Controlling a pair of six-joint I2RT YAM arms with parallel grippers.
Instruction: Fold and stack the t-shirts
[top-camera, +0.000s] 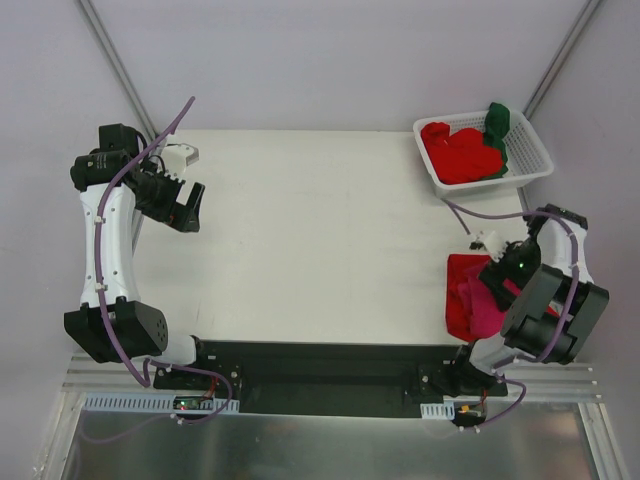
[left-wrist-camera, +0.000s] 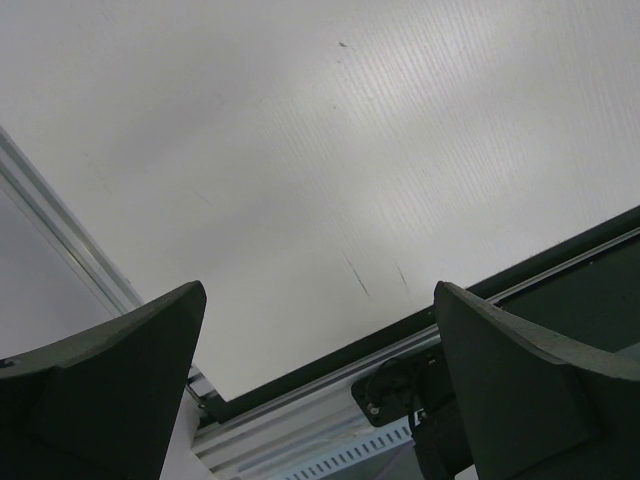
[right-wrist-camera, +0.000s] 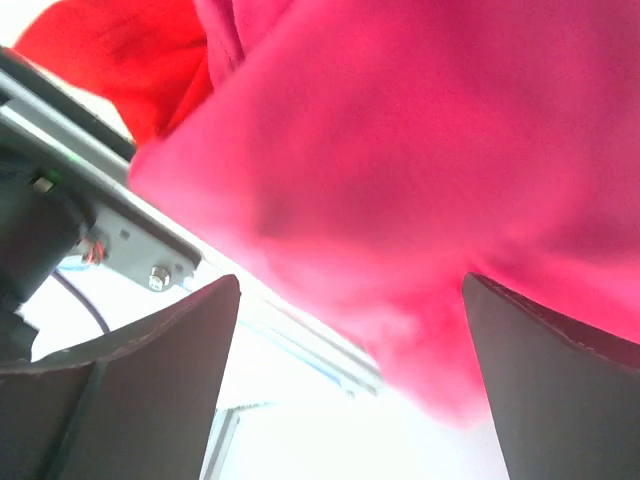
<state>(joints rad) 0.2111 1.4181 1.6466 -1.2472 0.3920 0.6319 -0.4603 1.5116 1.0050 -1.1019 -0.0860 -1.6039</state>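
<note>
The white basket (top-camera: 535, 138) sits at the far right corner of the table (top-camera: 320, 250). Inside it lie bunched red shirts (top-camera: 462, 152), and a dark green shirt (top-camera: 497, 125) is draped over the basket's far rim beside them.

Nearer the arms than the basket, at the table's right edge, a flat red shirt (top-camera: 458, 295) lies spread out. A magenta-pink shirt (top-camera: 480, 300) lies crumpled on top of it, on the side away from the table's middle.

The right gripper (right-wrist-camera: 350, 290) hangs just over this pair, well short of the basket. Its jaws stand wide apart and nothing is caught between them. Its wrist view is filled by blurred pink cloth with a patch of red at the upper left. The cloth looks very close to the fingers, though the blur makes it hard to say whether it touches them.

The left gripper (top-camera: 188, 208) is across the table from the basket, near the middle of the left edge. It hangs over bare table with its jaws spread wide and empty, and no shirt is near it
</note>
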